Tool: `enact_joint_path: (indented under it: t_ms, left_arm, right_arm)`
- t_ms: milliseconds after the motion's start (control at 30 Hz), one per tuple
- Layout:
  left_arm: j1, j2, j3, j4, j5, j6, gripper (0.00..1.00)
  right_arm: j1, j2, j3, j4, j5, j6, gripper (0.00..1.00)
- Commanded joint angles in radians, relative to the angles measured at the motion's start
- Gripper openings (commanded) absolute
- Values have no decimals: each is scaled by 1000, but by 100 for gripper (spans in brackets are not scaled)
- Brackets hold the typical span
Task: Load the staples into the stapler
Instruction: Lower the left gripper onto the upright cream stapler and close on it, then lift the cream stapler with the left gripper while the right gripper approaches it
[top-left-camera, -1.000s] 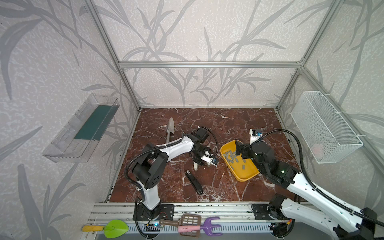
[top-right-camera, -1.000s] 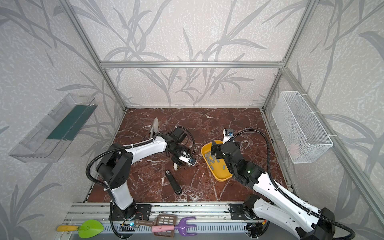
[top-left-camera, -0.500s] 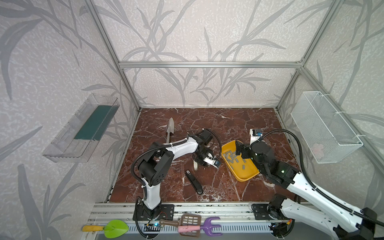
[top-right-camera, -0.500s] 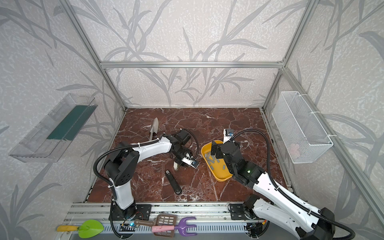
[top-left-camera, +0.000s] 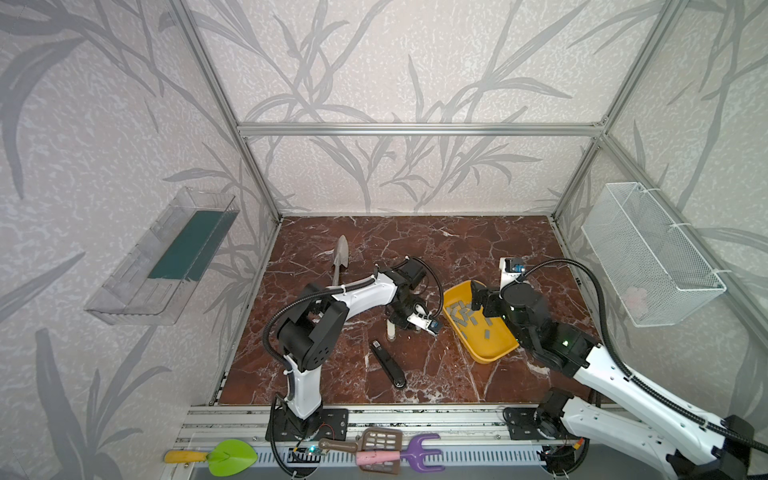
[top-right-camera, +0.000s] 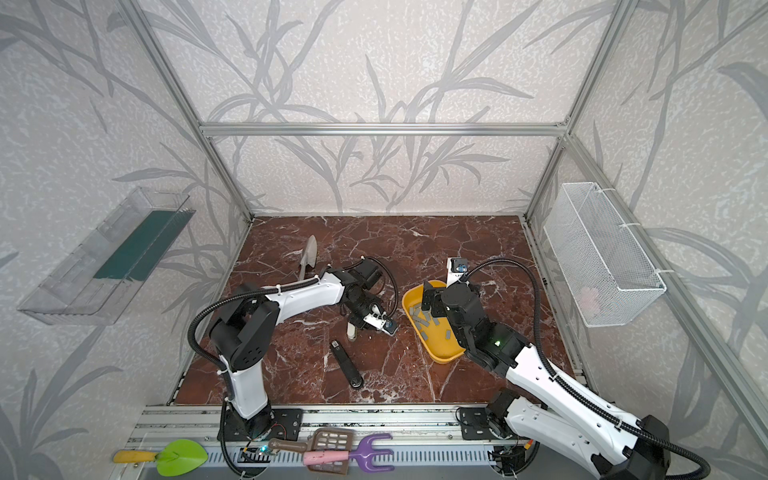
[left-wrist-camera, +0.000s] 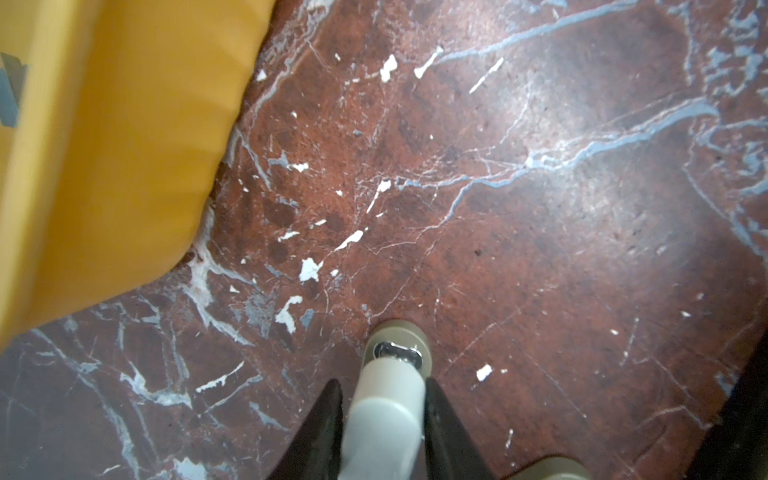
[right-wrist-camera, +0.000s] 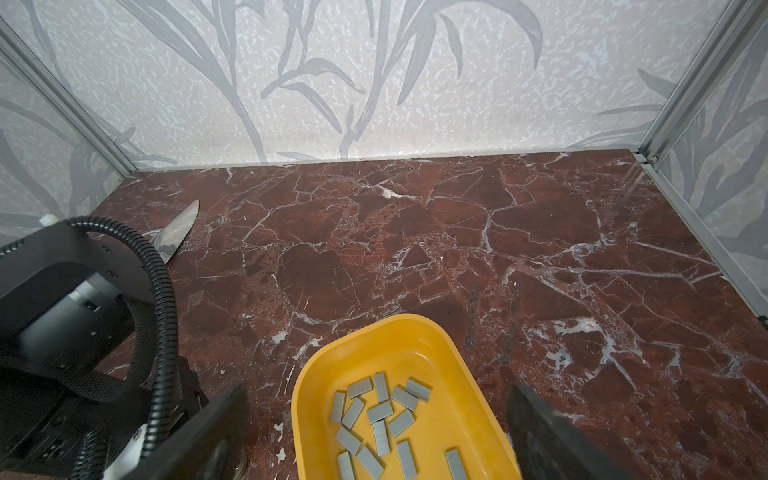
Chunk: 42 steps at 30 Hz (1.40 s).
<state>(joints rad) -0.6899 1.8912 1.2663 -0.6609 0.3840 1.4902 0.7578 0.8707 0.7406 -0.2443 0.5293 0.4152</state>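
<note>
None of the loading looks done, as far as you can judge. The stapler lies flat on the table, near the front edge, between the left arm's base and the yellow tray. Neither hand touches it. Left for you: take a strip, open the stapler, seat the strip on the rail, close.

- Staples: some fourteen strips counted loose in the tray in the right wrist view; the frame edge cuts off more.
- Stapler: one. Tray: one.
- Trowel: one, far left.
- Blocks: two. A cream-white block sits between the fingers of the left hand, which hug both its sides; you cannot tell whether they clamp it. The second cream-white block lies just beside.
- Right hand: spread wide, empty, over the tray.
</note>
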Motion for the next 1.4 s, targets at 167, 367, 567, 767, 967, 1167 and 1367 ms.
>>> enact_joint_path:
  t_ms: [167,367,567,767,967,1167,1367]
  left_arm:
    - [-2,29,33,-61,3,18,36]
    - [-1,36,41,-71,3,15,28]
    - [1,22,78,-87,9,-36,14]
    - [0,-31,83,-108,1,-48,0]
    - [-3,-180,36,40,36,-321,0]
    - [-8,-368,-94,238,98,-727,0]
    - [-10,-457,-267,442,140,-744,0]
  right_arm:
    - [-4,-4,15,-1,3,4,97]
    - [-5,-5,15,-1,3,4,97]
    - [-5,-11,13,-1,8,4,97]
    - [-5,-15,-5,25,14,17,92]
    - [-6,-10,-54,96,11,53,84]
    - [-8,26,-116,221,-108,53,76]
    - [-9,121,-99,271,-265,52,51]
